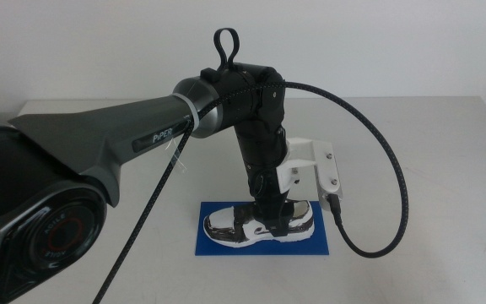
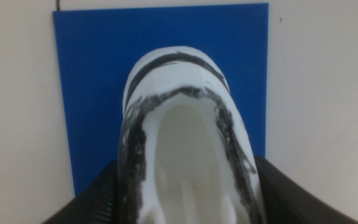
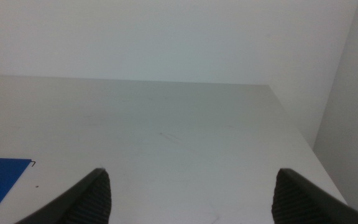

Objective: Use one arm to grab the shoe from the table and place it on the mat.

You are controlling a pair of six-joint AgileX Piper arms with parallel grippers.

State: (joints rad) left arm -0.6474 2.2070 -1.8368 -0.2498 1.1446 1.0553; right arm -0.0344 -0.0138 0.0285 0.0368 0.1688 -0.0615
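The left claw (image 1: pixel 270 221) comes straight down from the arm (image 1: pixel 142 135) and is clamped across the sides of the shoe (image 1: pixel 260 224), one dark jaw against each side as the left wrist view shows. The shoe sits over the blue mat (image 1: pixel 226 247), sole apparently down on it or just above; contact cannot be told. In the middle view its toe points to 9 o'clock and its whole length lies inside the mat. The step in hand looks like the release: lower until the sole bears flat, part the jaws gently so neither side drags the shoe, then lift straight up. The right claw (image 3: pixel 191 202) waits with jaws wide apart over bare desk (image 3: pixel 179 137), the mat's corner at its 9 o'clock
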